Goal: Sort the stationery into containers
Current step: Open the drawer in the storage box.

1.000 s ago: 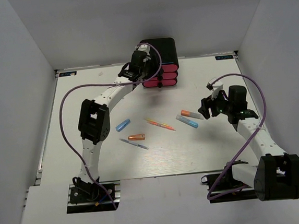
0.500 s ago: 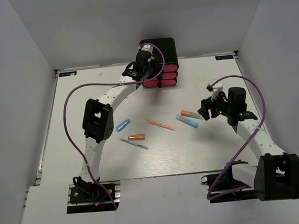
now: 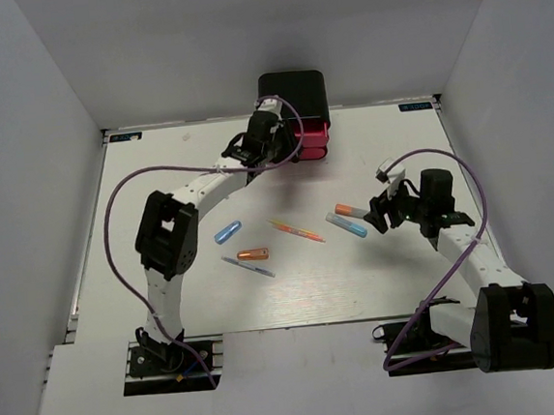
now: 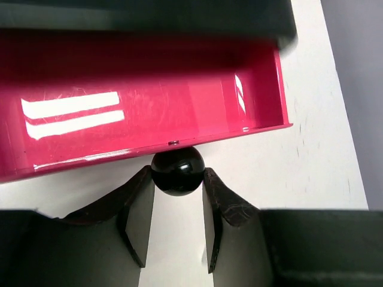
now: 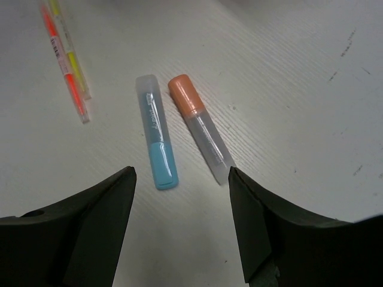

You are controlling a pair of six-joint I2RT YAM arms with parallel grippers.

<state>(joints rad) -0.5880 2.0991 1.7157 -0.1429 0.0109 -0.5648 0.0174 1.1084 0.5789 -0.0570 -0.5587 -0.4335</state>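
- Grey walls close in a white tabletop [image 3: 295,303], seen from overhead with both arm bases at the bottom edge.
- At the upper centre of that view, on the far side of the tabletop, stands a small black rounded cabinet [image 3: 291,88] with glossy pink drawers [image 3: 316,138] stacked in its front.
- The left arm [image 3: 207,180] reaches up the frame to the cabinet front.
- In its wrist view the left jaws are closed on the black round knob [image 4: 177,171] of one pink drawer [image 4: 143,107], a finger [image 4: 139,209] pressing on each side of the ball.
- That drawer stands partly out of the cabinet, its shiny inside showing; it is the top one of the stack.
- The right arm [image 3: 455,240] sits at the middle right of the overhead view; the right jaws gape wide above the tabletop, gripping nothing.
- In the right wrist view, between the spread fingers, lie a light blue marker [image 5: 157,131] and a clear marker with an orange cap [image 5: 200,127], side by side and near each other but apart.
- A thin orange-pink pen [image 5: 66,57] lies at the upper left of that view, and near the centre overhead.
- Left of centre overhead lie a short blue marker [image 3: 228,232], a short orange marker [image 3: 253,254] and, just below it, a thin blue-grey pen [image 3: 248,266].
- All six lie on the tabletop, outside the drawers.
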